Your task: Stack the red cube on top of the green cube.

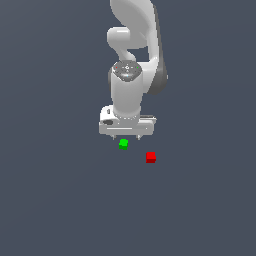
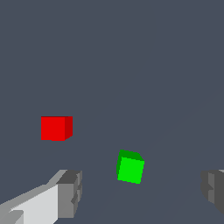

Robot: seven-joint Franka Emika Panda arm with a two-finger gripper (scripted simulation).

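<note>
Your gripper hangs above the floor with its jaws spread wide and nothing between them; in the wrist view one grey finger pad sits well apart from the other, with the green cube showing in the gap, on the floor below.

The red cube rests flat on the dark grey floor, off toward the exterior view's right of the gripper and a little nearer the camera. The green cube lies close beside it, almost directly under the gripper, and the two cubes do not touch. In the wrist view the green cube is turned at a slight angle, while the red cube sits square to the lens.

You should expect the red cube to behave as a small, rigid, light block (it is far smaller than the hand that must lift it). It probably won't deform or break, but its plain smooth faces may slip if the pads catch only an edge. Take it on two opposite vertical faces, pads flat against them and centred on the cube, low enough to hold firmly yet clear of the floor. Line the jaws up with its sides first, since a corner grip would likely twist it. Mind the green cube nearby, because an outer finger could nudge it as you descend.
</note>
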